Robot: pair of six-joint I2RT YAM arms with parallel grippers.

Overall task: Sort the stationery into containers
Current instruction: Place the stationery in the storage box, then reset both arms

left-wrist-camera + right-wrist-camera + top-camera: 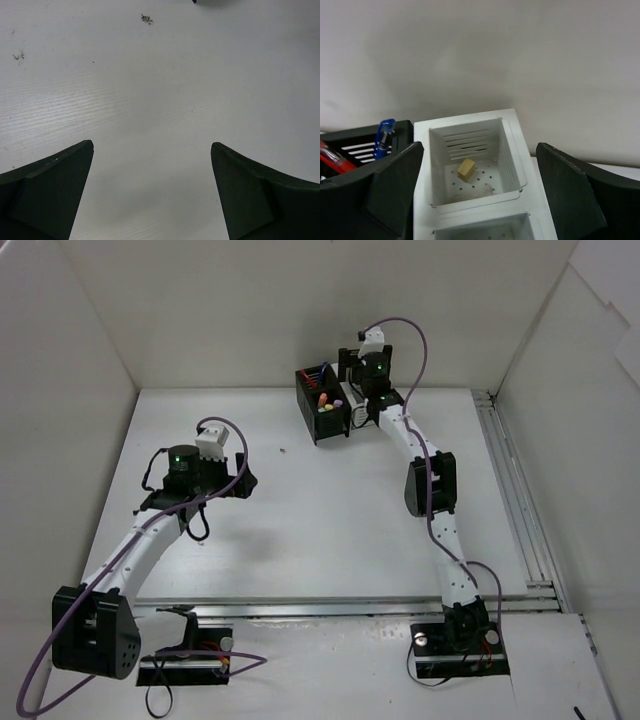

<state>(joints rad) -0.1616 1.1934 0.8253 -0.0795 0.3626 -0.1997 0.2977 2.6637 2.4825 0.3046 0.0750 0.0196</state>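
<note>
There, tan eraser point(466, 170) in white cube point(512, 156), beneath right tool point(479, 145)

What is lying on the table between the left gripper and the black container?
In the top view, only bare table and one small dark speck lie between the left gripper and the black container.

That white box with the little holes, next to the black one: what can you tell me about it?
The white organizer looks like plastic, square and upright, with horizontal slots in its back wall and small round holes in its floor. One tan eraser lies tilted on that floor. A second compartment starts nearer the camera. The black organizer sits against its side. The right tool hangs open above it, not touching.
</note>
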